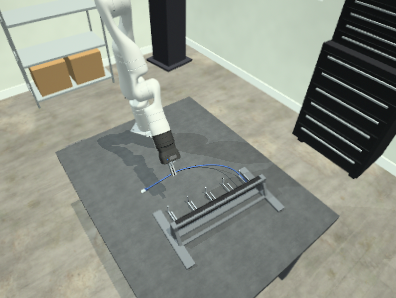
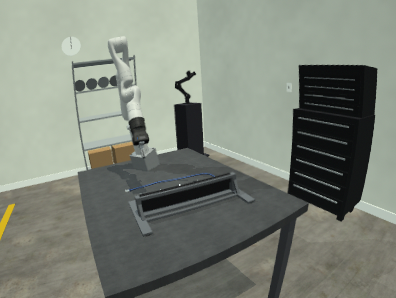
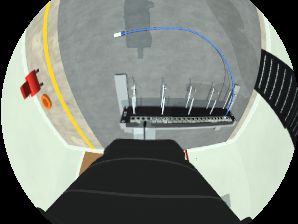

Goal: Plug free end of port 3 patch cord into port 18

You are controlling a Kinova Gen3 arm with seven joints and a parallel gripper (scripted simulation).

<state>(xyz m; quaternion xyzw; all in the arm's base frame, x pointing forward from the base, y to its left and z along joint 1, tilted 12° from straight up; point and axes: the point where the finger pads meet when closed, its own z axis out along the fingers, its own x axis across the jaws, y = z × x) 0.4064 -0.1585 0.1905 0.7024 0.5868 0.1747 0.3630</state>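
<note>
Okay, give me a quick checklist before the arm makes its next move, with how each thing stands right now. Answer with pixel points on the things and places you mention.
1. Gripper (image 1: pixel 173 174) (image 2: pixel 143 156) holding nothing: ok, its fingers are closed together with no plug between them.
2. Gripper opened for a grasp: not ok, it is shut.
3. Free plug (image 1: pixel 143 190) (image 2: pixel 127 190) (image 3: pixel 117 35) on the table (image 1: pixel 115 220) (image 2: pixel 165 255) (image 3: pixel 90 60): ok, well inside the edges.
4. Rack (image 1: pixel 175 241) (image 2: pixel 141 211) (image 3: pixel 120 90) upright on its feet: ok, no obvious lean.
5. Blue cord (image 1: pixel 205 165) (image 2: pixel 186 176) (image 3: pixel 201 37) seated in port 3: cannot tell, the numbers are unreadable.
6. Plug's latch facing up: cannot tell, too small.
</note>
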